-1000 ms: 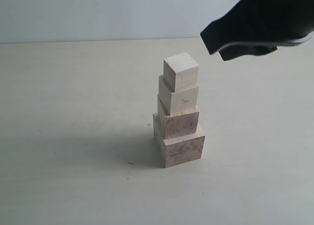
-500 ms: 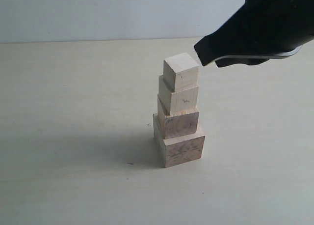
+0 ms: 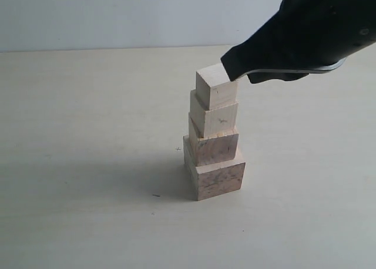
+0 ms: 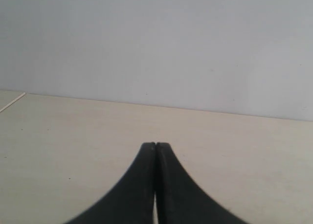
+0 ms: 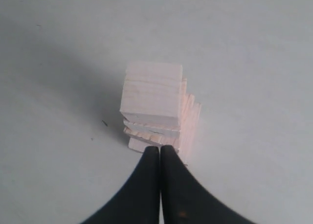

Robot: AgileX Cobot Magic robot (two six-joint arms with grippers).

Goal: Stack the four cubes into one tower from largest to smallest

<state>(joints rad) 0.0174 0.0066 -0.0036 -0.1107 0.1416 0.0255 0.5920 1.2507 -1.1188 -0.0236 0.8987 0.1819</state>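
The four cubes stand as one stepped tower [image 3: 214, 134] on the pale table. The widest speckled cube [image 3: 215, 175] is the base, a smaller speckled cube [image 3: 214, 145] sits on it, then a pale cube [image 3: 214, 116], and the smallest pale cube [image 3: 216, 87] is on top. My right gripper [image 3: 230, 63] is shut and empty, its tip at the top cube's upper right corner; whether it touches is unclear. From above, the right wrist view shows the tower [image 5: 152, 104] just beyond the right gripper [image 5: 160, 148]. The left gripper [image 4: 155, 145] is shut, empty, over bare table.
The tower casts a soft shadow [image 3: 117, 178] to the left on the table. A pale wall [image 3: 129, 16] rises behind the table's far edge. A small dark speck [image 3: 155, 195] lies near the base cube.
The right gripper has moved left and slightly down, from clear of the tower to the top cube's upper right corner. The cubes have not shifted.
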